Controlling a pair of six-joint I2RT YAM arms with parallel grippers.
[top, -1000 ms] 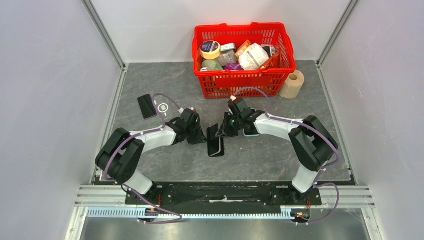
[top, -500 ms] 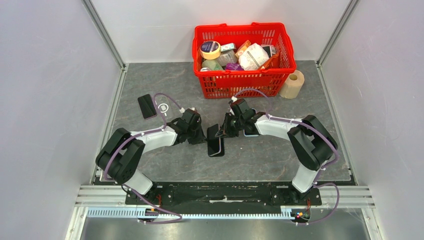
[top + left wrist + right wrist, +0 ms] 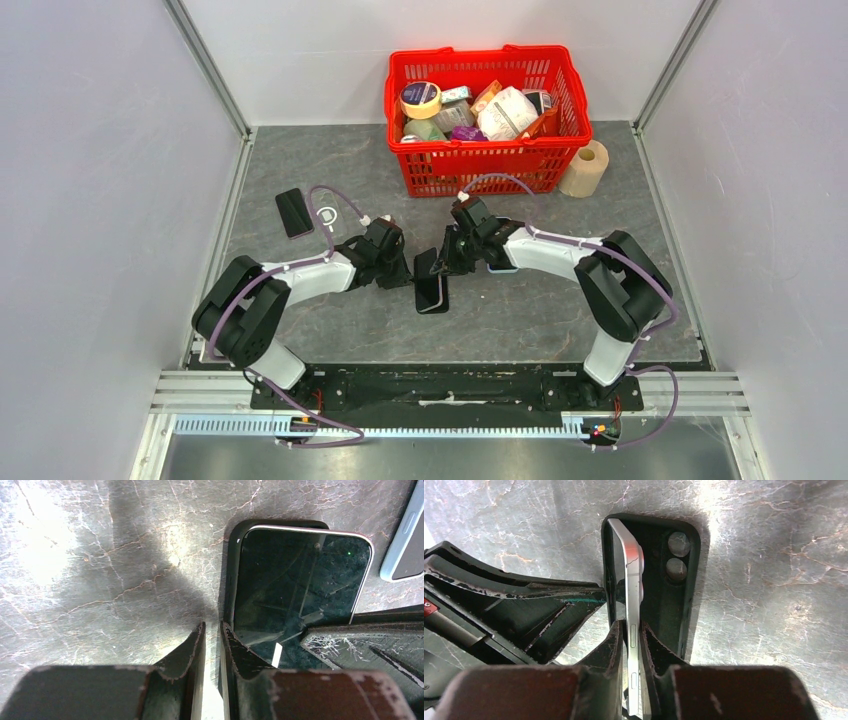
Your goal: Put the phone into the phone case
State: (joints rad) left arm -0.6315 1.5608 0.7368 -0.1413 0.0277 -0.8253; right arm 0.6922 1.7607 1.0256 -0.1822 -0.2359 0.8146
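Near the middle of the grey desk [image 3: 520, 320], the two arms meet over the phone case [image 3: 671, 600], which is black and lies open side up. The phone [image 3: 633, 580] is only partly in it. One long side sits down against the case wall on the left arm's side, and the other long side is raised, so the two camera holes of the case are uncovered.

The right hand [image 3: 630, 630] has one finger on each face of the phone, very close to its silver edge (I cannot tell if they press it or only stand beside it). The left hand [image 3: 212, 630] is low at the other side of the case. Its fingers are almost together, with a thin slit between them in which only bare desk shows, and the inner finger lies over the case rim.

Just beyond, under the right arm, lies a light blue phone [image 3: 402, 535]. Farther left are a dark phone [image 3: 294, 212] and a small white ring [image 3: 325, 214]. At the far edge stands a red basket [image 3: 480, 160] full of goods, with a pale roll [image 3: 587, 168] beside it
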